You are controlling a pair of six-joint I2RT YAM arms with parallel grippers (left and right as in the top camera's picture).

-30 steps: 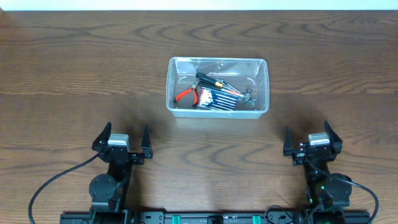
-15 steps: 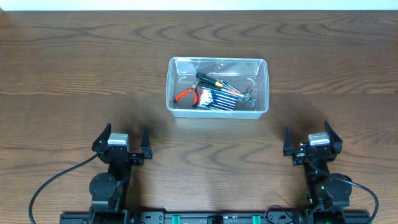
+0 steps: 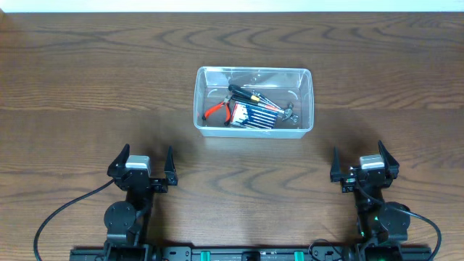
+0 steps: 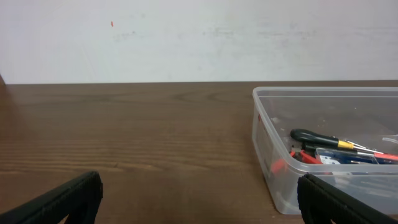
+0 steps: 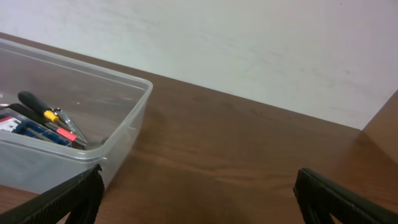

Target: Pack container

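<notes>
Packing looks about done: the container [image 3: 253, 101] sits at 12 o'clock on the worktop [image 3: 87, 87] with pliers [image 3: 217, 111] and what's probably a screwdriver [image 3: 245, 93] inside, left hand [image 3: 142, 168] and right hand [image 3: 365, 167] parked wide apart, empty, so nothing's left to grab.

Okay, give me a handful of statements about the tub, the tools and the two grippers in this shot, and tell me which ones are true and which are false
1. The red-handled pliers lie inside the container. True.
2. The left gripper is shut on a screwdriver. False: it is open and holds nothing, near the table's front edge.
3. The black-and-yellow screwdriver lies on the table beside the container. False: it is inside the container, with the blue case of bits.
4. The right gripper is open and apart from the container. True.
5. A lid covers the container. False: its top is open.
</notes>
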